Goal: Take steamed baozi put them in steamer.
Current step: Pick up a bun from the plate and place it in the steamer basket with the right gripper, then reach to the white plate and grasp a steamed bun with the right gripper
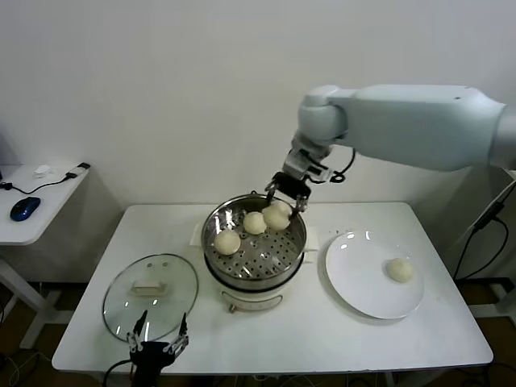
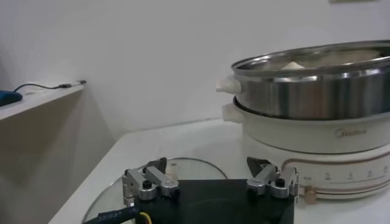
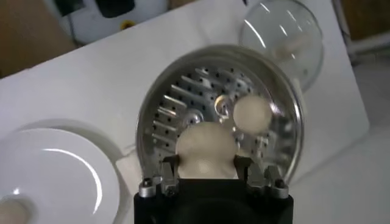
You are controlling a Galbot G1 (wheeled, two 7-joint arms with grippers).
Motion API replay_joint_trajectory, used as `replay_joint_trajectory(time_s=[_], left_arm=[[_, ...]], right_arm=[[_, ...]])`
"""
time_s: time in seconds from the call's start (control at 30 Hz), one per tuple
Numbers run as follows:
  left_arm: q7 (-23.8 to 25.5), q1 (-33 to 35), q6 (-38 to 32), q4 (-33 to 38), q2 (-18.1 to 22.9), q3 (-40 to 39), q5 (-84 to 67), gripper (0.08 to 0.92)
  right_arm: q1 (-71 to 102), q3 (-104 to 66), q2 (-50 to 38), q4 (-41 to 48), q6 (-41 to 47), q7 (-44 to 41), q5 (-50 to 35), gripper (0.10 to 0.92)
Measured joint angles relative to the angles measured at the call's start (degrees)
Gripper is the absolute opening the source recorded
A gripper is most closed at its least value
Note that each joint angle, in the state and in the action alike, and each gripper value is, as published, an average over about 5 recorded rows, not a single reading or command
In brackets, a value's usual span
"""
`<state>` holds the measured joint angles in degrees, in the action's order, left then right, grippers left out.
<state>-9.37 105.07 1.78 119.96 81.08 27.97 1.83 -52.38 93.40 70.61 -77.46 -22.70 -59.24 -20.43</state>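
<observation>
Nearest the head camera, the left gripper [image 1: 158, 339] hangs idle at the table's [image 1: 274, 339] front edge with its fingers spread, just in front of the glass lid [image 1: 150, 294]. Beyond it the steamer [image 1: 254, 242] stands mid-table, with two baozi [image 1: 227, 241] lying on its perforated tray. The right gripper [image 1: 284, 196] hovers over the steamer's far rim, pinching a third baozi [image 3: 205, 150] between its fingers, and a fourth baozi [image 1: 400, 269] lies apart on the white plate [image 1: 359, 282] to the right.
</observation>
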Motion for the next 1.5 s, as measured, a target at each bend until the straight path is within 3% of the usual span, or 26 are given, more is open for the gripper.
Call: replay_joint_trajectory(time_s=[0.57, 0.87, 1.13, 1.5], left_arm=[[-0.72, 0.00, -0.62, -0.92, -0.16, 0.22, -0.04, 0.823], [-0.92, 0.31, -0.84, -0.82, 0.08, 0.17, 0.14, 0.823], [-0.84, 0.89, -0.99, -0.06, 0.32, -0.03, 0.61, 0.823], [-0.60, 0.49, -1.22, -0.01, 0.13, -0.03, 0.49, 0.823]], right_arm=[[11.69, -0.48, 7.22, 4.26, -6.98, 3.14, 9.61, 0.620], [12.87, -1.45, 7.06, 5.37, -8.37, 4.24, 10.58, 0.809], [6.79, 0.55, 2.33, 5.62, -6.52, 1.25, 2.56, 0.823], [-6.22, 13.42, -15.85, 6.05, 9.41, -4.59, -9.15, 0.823]])
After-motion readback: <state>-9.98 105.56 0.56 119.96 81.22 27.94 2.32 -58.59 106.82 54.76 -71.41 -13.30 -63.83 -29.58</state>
